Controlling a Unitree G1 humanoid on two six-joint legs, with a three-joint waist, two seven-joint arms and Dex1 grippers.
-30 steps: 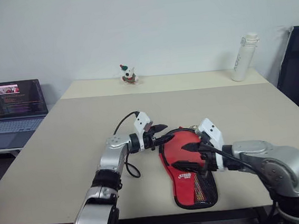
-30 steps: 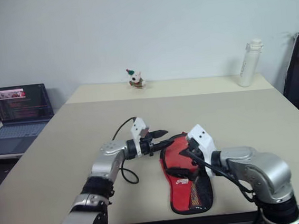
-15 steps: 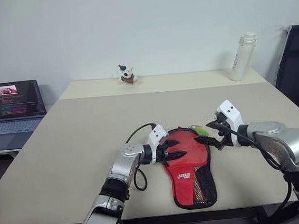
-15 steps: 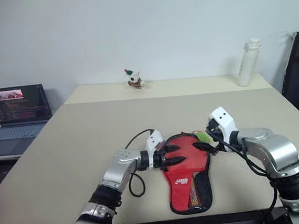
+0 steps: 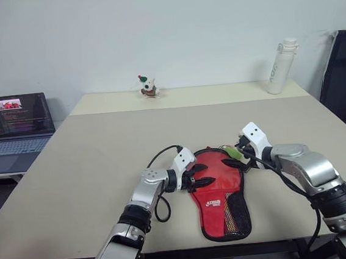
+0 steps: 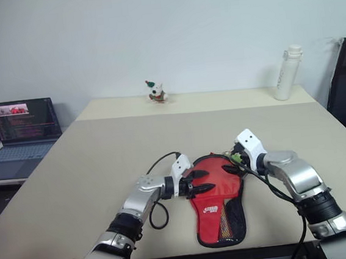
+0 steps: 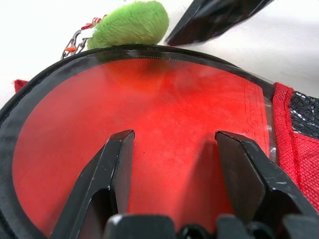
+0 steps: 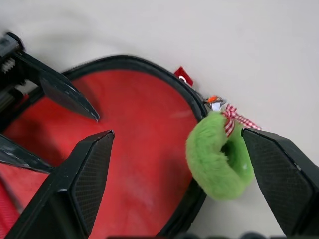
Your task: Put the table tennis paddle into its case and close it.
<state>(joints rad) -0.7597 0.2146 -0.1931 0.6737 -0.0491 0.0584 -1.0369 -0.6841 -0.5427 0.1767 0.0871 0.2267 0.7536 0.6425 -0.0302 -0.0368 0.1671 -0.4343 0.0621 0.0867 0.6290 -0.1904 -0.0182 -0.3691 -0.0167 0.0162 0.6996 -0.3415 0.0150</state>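
Note:
The case [image 5: 218, 189] lies flat on the table near the front edge, red face with white lettering and black mesh up, round end away from me. Its green charm [image 8: 218, 159] rests on the table by the round end's far right rim. My left gripper [image 5: 206, 171] is open, its fingers [image 7: 112, 169] spread over the left part of the red face with nothing between them. My right gripper [image 5: 234, 155] is open at the round end's right rim, straddling the charm [image 5: 231, 150] without closing on it. The table tennis paddle is in the case, its red rubber showing through the clear round window.
The pale table [image 5: 101, 148] has free room all around the case. A small toy figure [image 5: 148, 86] and a white bottle [image 5: 280, 66] stand at the far edge. A laptop [image 5: 16, 123] sits on a side table at the left. A black chair [image 5: 343, 82] is at the right.
My right gripper has left the middle of the case and moved out to its far right rim by the charm. My left gripper has sunk onto the case's left side.

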